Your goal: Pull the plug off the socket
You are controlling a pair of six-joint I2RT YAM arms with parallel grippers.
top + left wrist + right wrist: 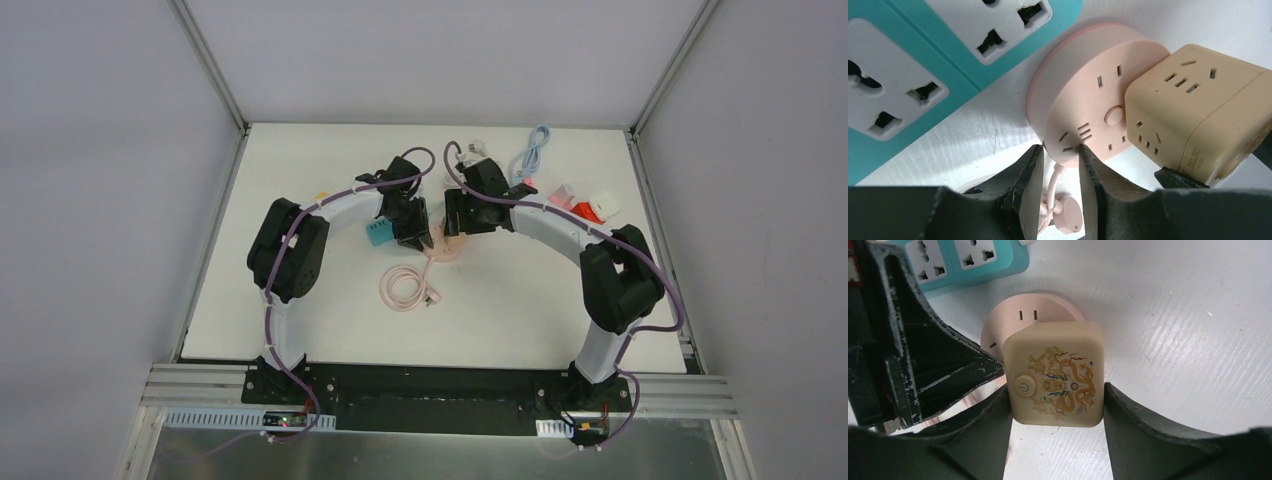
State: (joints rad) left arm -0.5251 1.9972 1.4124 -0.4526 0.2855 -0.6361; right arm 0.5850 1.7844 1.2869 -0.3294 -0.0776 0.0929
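1. Cube plug (1053, 375), beige with a gold dragon on top, sits stuck in the round pink socket (1088, 80) on the white tabletop (1173, 315).
2. Right tool (1056, 390) hugs the cube plug, with one finger pressed tight on each side.
3. Left tool (1060, 152) is at the rim of the pink socket. Its fingers are close together and the pink cord (1053, 185) runs between them. I cannot tell if it squeezes anything.
4. Teal power strip (923, 60) lies just beside the pink socket.

White tabletop (330, 300) inside a grey enclosure.
3 plain grey walls (430, 60), aluminium rails (190, 385) along the near edge, even light.
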